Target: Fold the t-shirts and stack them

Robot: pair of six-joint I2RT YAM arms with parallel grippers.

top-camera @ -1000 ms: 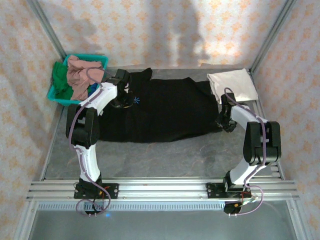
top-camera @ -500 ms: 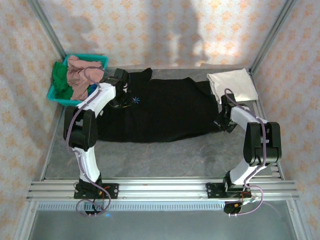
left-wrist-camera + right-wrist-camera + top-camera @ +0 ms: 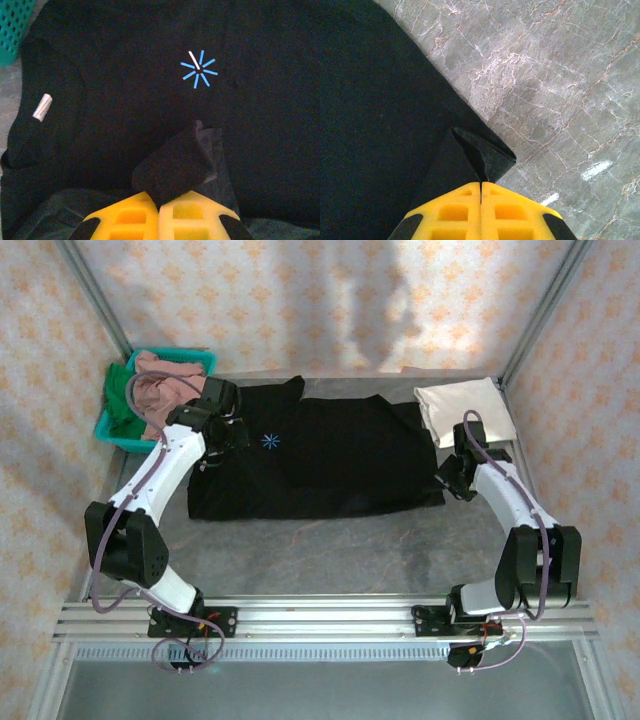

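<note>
The large black t-shirt (image 3: 320,455) lies spread flat across the middle of the table, its blue starburst print (image 3: 198,70) facing up. My left gripper (image 3: 232,435) is shut near the collar end, and a raised fold of black cloth (image 3: 172,165) is pinched between its yellow fingertips (image 3: 135,215). My right gripper (image 3: 451,480) is shut on the shirt's near right corner (image 3: 487,152), lifted just off the table. A cream-white t-shirt (image 3: 465,410) lies folded at the back right. Pink (image 3: 150,388) and green (image 3: 120,405) t-shirts are heaped in the basket.
A teal plastic basket (image 3: 108,432) stands at the back left, close to my left arm, and its mesh wall (image 3: 15,25) shows in the left wrist view. Grey marble table (image 3: 560,75) runs bare in front of the black shirt. Metal frame posts border both sides.
The right gripper closed on the shirt's corner. Both arms swung outward, the left elbow far to the left, and the black shirt now lies flatter with a straighter near edge.
</note>
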